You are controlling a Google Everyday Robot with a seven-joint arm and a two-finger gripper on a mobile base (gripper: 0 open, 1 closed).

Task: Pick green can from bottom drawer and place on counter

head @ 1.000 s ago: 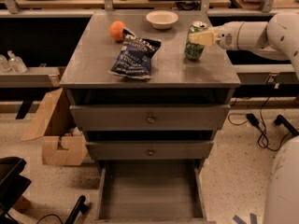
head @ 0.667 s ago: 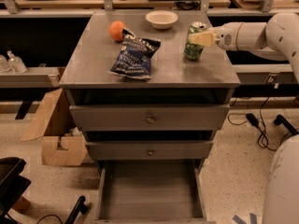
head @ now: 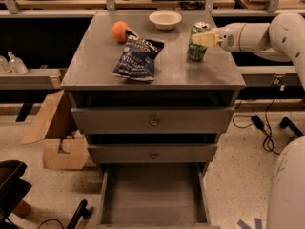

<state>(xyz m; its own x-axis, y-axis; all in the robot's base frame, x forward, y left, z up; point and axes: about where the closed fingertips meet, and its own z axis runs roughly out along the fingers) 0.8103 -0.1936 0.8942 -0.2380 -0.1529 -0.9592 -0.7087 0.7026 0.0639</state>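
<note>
The green can [head: 197,46], with a silver top, stands upright on the right side of the counter [head: 171,70], the grey top of the three-drawer cabinet. My gripper [head: 204,38] reaches in from the right on a white arm and is at the can's upper part, overlapping it. The bottom drawer [head: 153,197] is pulled open below, and its flat grey floor is bare.
On the counter lie a dark blue crisp bag [head: 138,57], an orange [head: 119,31] and a white bowl [head: 165,19]. The two upper drawer fronts [head: 153,120] are closed. A cardboard box [head: 57,132] sits on the floor at the left. Cables [head: 267,128] lie at the right.
</note>
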